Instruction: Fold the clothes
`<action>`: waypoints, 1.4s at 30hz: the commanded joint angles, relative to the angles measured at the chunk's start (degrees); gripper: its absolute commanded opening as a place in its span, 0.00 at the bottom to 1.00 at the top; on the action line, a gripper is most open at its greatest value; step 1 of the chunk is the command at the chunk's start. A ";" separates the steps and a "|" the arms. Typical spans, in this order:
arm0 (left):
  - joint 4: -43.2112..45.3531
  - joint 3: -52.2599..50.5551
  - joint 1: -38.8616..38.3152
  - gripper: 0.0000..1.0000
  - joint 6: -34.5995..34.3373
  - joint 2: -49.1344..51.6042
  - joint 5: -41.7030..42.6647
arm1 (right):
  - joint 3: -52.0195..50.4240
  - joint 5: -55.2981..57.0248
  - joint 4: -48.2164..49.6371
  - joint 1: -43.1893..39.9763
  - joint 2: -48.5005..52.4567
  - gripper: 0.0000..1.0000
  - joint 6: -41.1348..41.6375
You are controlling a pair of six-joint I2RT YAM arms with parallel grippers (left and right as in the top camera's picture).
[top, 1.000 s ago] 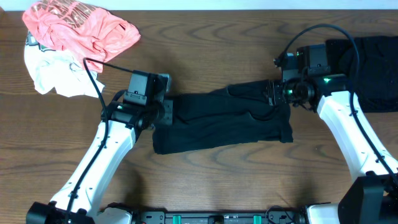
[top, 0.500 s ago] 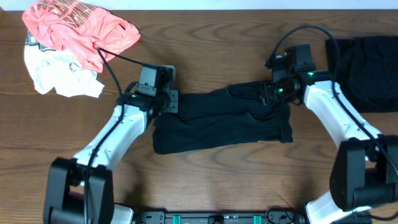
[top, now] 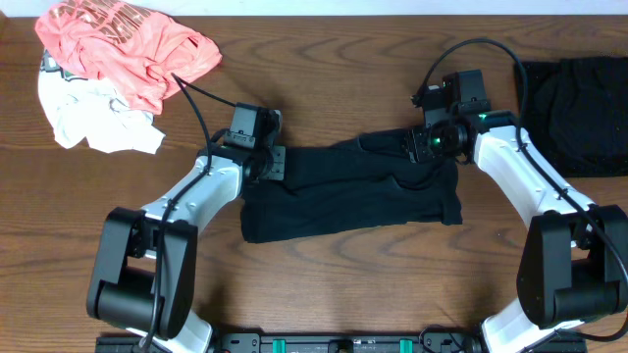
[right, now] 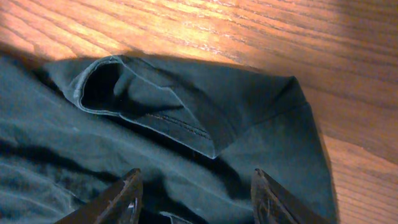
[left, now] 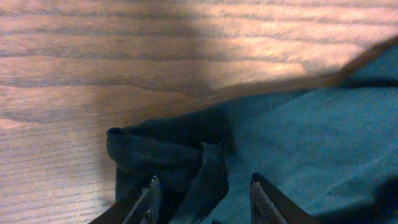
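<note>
Your left claw [left: 205,190] and right claw [right: 196,190] are both part open and hold nothing, each over one end of the black shirt [top: 353,196] on the counter [top: 324,69]; it looks soft, light and floppy, so pinch its thick folded corners.

You are looking at a coral-pink printed shirt [top: 128,44] lying crumpled at the far left corner of the wooden table [top: 324,59]. It is overlapping a white garment [top: 83,123] that is bunching up just beside it, on the nearer side.
</note>
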 commanded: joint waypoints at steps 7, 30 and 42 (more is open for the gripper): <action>1.18 -0.15 0.09 0.47 5.84 0.81 -3.15 | 0.48 0.20 0.66 0.50 0.33 0.51 -0.92; 1.01 -0.17 0.09 0.19 5.84 2.03 -3.28 | 0.48 0.15 0.44 0.55 0.33 0.48 -0.92; -0.72 -0.17 0.04 0.33 6.69 2.03 -3.26 | 0.48 0.15 0.31 0.55 0.33 0.49 -0.92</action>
